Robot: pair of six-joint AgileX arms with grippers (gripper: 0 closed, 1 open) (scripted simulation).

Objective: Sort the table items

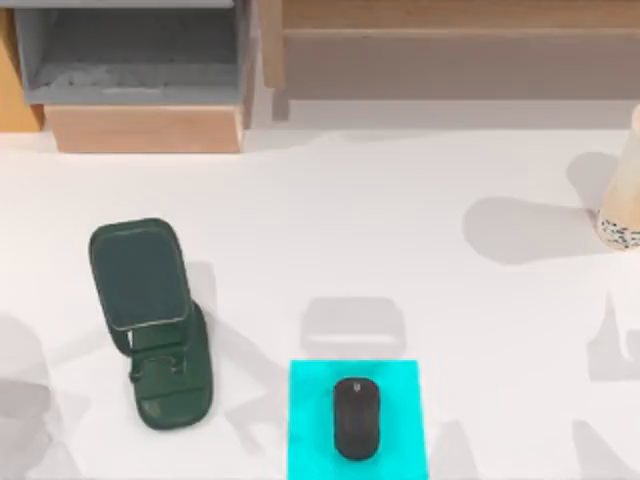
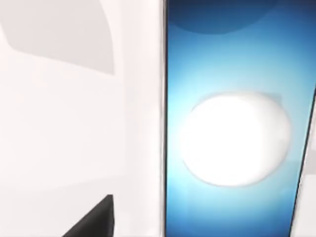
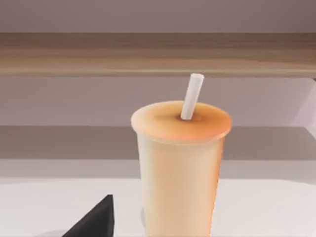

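Observation:
The small black mouse lies on a cyan mat at the table's front centre. The cream cup with its dark-speckled base stands upright at the table's right edge. In the right wrist view the cup, with a white straw in its lid, rises close ahead, beside a dark part of my right gripper. The smartphone with its glowing blue-white screen is very close in the left wrist view, next to a dark part of my left gripper. Whether either gripper touches its item is unclear.
A dark green phone stand sits at the front left with nothing on its plate. Along the back edge stand a grey open bin on a wooden block and a long wooden shelf.

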